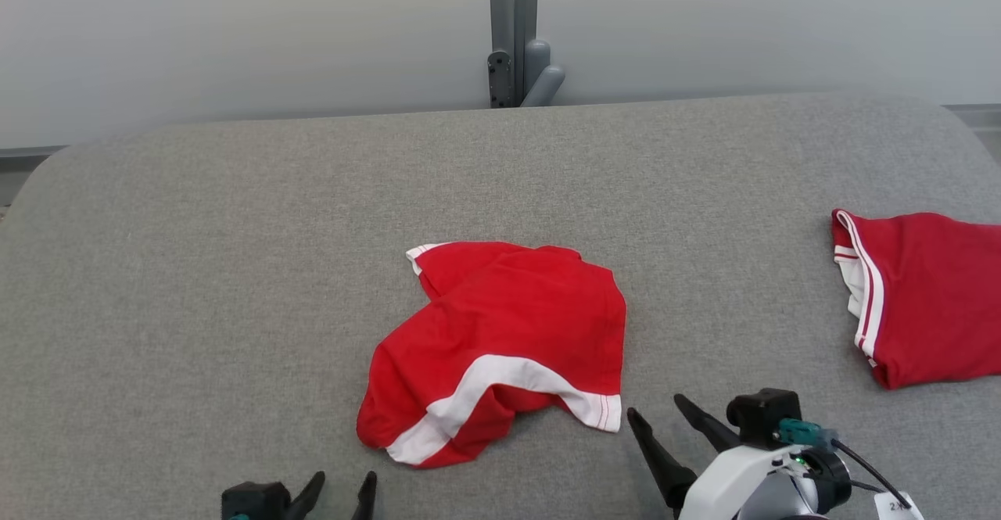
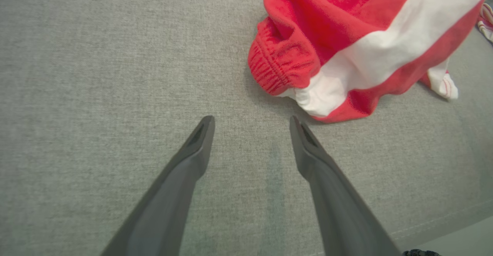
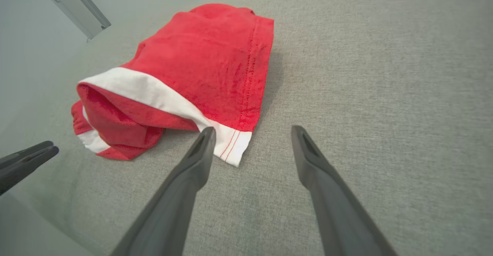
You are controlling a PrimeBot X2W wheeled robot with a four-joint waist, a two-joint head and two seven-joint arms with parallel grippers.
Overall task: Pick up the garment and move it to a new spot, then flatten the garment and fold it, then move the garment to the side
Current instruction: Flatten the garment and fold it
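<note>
- At the near left, the left gripper (image 1: 342,482) hovered low over the grey desk (image 1: 195,270). Its two fingers were spread wide and held nothing, and the cloth lay to its right, clear of them.
- In the middle of the desk lay the garment (image 1: 508,332), red shorts with a white band. It was crumpled, with the elastic waist bunched at the near left and a white hem corner pointing near right.
- At the near right, the right gripper (image 1: 655,409) was just as widely parted and empty. One fingertip sat just beside that hem corner, apparently not touching it.
- At the far right edge lay a second red garment (image 1: 931,293), well apart from the first. It seemed folded, though the frame cut it off.
- Risk: a pinch on the bunched waist would probably catch several layers, so the shorts would lift as a clump and resist flattening.
- Risk: a grip on the thin hem corner alone could slip under the hanging weight.
- Risk: a move to the right might drop the shorts onto the second garment.
- Count: two grippers, two red garments, one desk and one grey post (image 1: 514,27) at the far side.
</note>
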